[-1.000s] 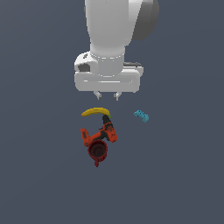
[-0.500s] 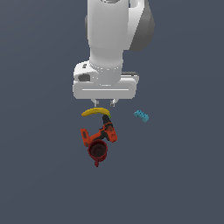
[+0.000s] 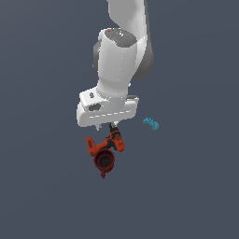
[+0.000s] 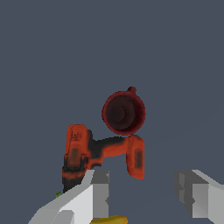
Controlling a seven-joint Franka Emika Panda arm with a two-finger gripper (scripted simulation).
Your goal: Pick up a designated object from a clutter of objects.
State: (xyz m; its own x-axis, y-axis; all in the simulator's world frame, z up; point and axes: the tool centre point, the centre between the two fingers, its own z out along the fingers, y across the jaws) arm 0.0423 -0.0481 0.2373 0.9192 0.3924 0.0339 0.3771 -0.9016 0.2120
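Observation:
The dark red cup (image 3: 104,161) stands upright with its small handle pointing toward the bottom of the exterior view; it touches the orange-red and black power drill (image 3: 105,143). In the wrist view the cup (image 4: 124,112) shows its open mouth, beyond the drill (image 4: 94,155). My gripper (image 3: 106,126) is open and empty, hanging above the drill's far end; its fingers (image 4: 98,194) frame the wrist view. The banana (image 4: 109,219) shows only as a yellow sliver between the fingers; in the exterior view my hand hides it. The cyan brick (image 3: 151,123) lies apart on the exterior view's right.
The floor (image 3: 186,186) is a plain dark grey-blue surface all around the small group. A tiny green speck (image 4: 58,194) shows beside the drill in the wrist view.
My arm has come down and tilted, moving over the banana, which is now hidden in the exterior view. The objects have not moved.

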